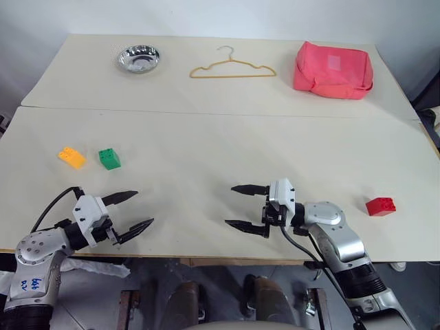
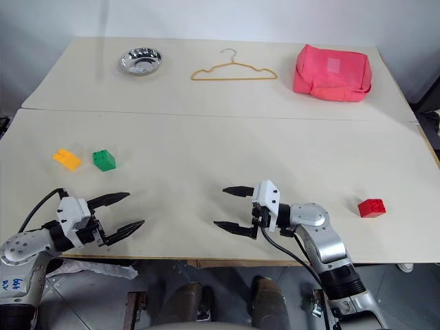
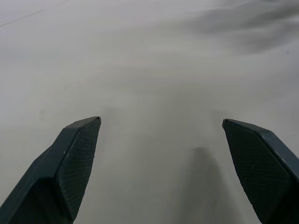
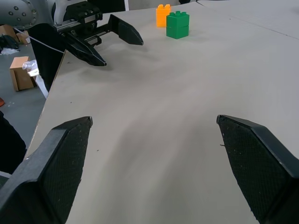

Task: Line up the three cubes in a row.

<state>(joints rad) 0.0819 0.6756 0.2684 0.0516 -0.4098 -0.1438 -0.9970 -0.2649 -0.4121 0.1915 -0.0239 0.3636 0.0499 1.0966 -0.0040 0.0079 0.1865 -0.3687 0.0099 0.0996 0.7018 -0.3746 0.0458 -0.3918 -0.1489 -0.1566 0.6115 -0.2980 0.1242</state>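
Left eye view: both my jaws gape empty; next my right gripper (image 1: 245, 207) must fetch the small red studded plastic cube (image 1: 380, 205) near the counter's (image 1: 206, 148) right edge.

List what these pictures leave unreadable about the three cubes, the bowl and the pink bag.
- Orange-yellow cube: right wrist view, partly hidden behind the green cube.
- Gap between those two: head views show them apart; the wrist view cannot settle it.
- Red cube: head views, too small to count its studs.
- Metal bowl: contents unreadable through reflections.
- Pink bag: closed, contents hidden.
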